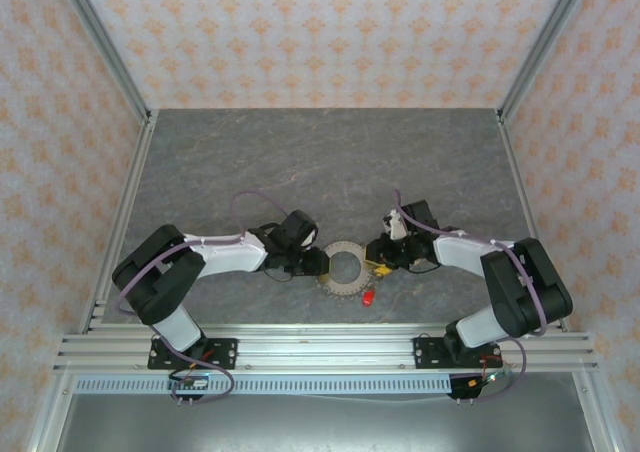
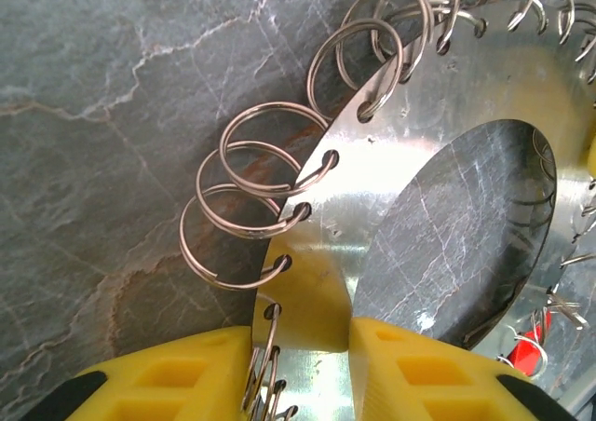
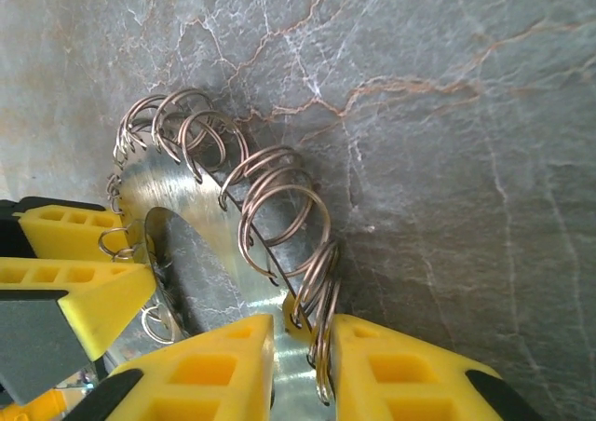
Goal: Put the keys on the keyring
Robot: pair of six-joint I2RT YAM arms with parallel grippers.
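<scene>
Where the two arms meet in the top view, a wide grey metallic keyring (image 1: 344, 247) with wire loops threaded round its rim sits at the near middle of the grey marbled surface (image 1: 330, 162). The left pincer (image 1: 316, 263) is at its left edge and the right pincer (image 1: 376, 263) at its right. A small red-headed key (image 1: 368, 297) lies just beside it, nearer the bases.

Left wrist: yellow fingers (image 2: 168, 384), set narrow, straddle the keyring band (image 2: 438, 95); whether they clamp it cannot be told.

Right wrist: the right pincer (image 3: 303, 365), narrow, straddles the looped rim.
</scene>
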